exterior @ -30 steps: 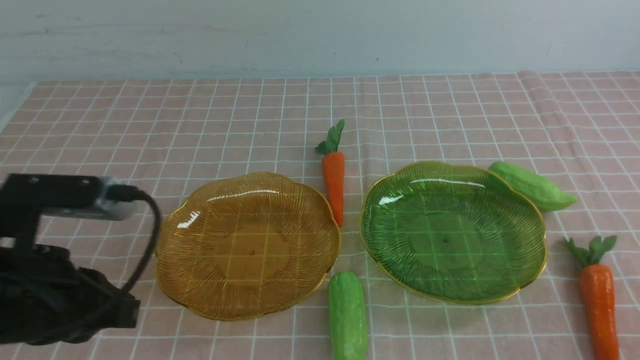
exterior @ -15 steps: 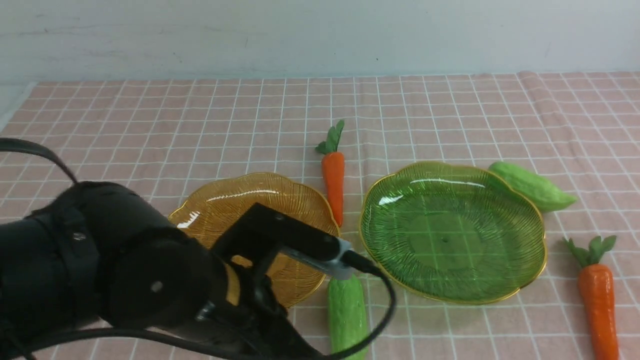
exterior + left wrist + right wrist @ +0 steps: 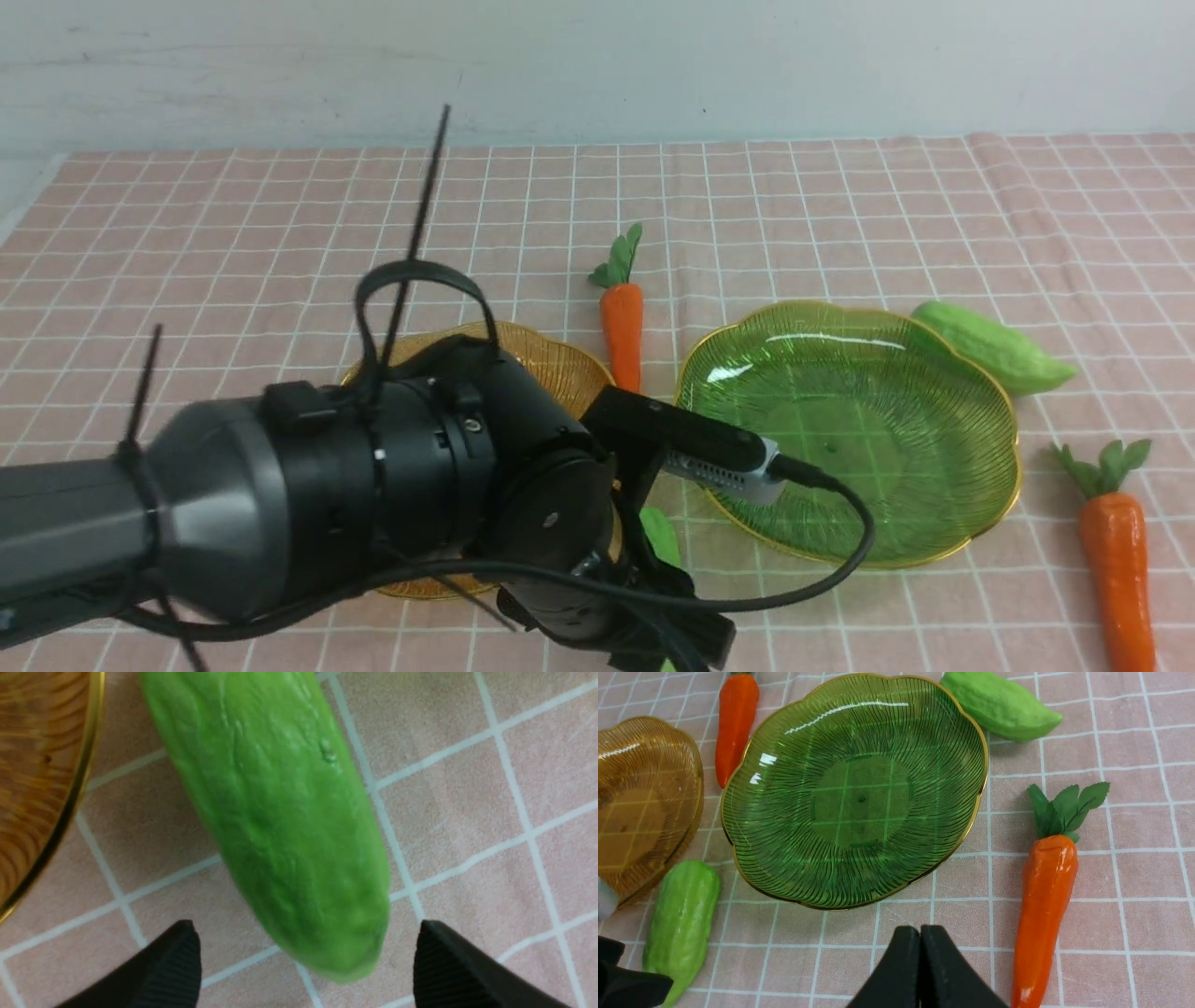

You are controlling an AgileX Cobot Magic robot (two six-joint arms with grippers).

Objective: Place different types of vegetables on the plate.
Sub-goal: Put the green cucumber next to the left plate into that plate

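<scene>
- Straddling the near gourd (image 3: 275, 826), the left tool (image 3: 303, 933) is spread wide, its fingers (image 3: 173, 961) flanking the blunt end without touching it
- That gourd lies on the tabletop (image 3: 233, 233) at the amber plate's (image 3: 551, 359) 4 o'clock; probably a light, firm toy with wrinkled skin, best pinched across its thick middle
- First carrot (image 3: 623, 331) at that plate's 1 o'clock
- Green plate (image 3: 840, 420) bare; second gourd (image 3: 994, 347) at its 1 o'clock, second carrot (image 3: 1116, 551) at 4 o'clock
- Right tool (image 3: 920, 933) clenched, empty
- No readable brand or writing
</scene>
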